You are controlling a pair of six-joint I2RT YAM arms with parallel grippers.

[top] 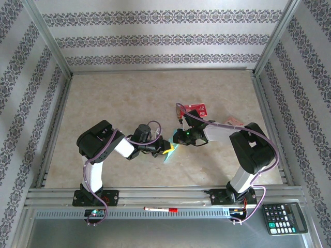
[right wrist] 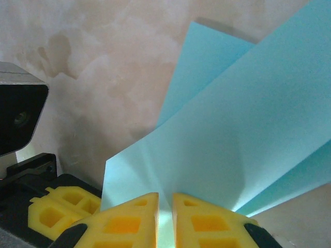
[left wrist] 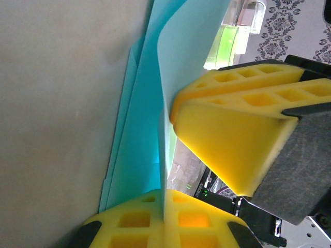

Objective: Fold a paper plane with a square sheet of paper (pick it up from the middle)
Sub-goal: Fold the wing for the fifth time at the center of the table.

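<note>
Standing on edge between the two arms, the thin light-blue sheet of paper (right wrist: 248,129) is folded into several flat layers that fan apart from a sharp crease. It is smooth and matte, with crisp straight edges and one pointed corner rising against the table. In the overhead view it sits near the middle of the table, toward the near edge, just off the surface where the two wrists meet.

The left gripper (left wrist: 164,206) has its yellow foam fingers (left wrist: 129,225) pressed together on the lower edge of the sheet, with the paper running straight up out of the seam between them. The right gripper (right wrist: 165,217) presses against another part of the same sheet, its jaws drawn in to a thin slit with the blue paper showing through it. Both sets of pads are soft-looking blocks moulded with square hollow cells, set on black housings.

The beige tabletop (top: 129,103) has a mottled, marbled finish. A red rectangular packet (top: 199,108) lies flat beyond the right arm.
</note>
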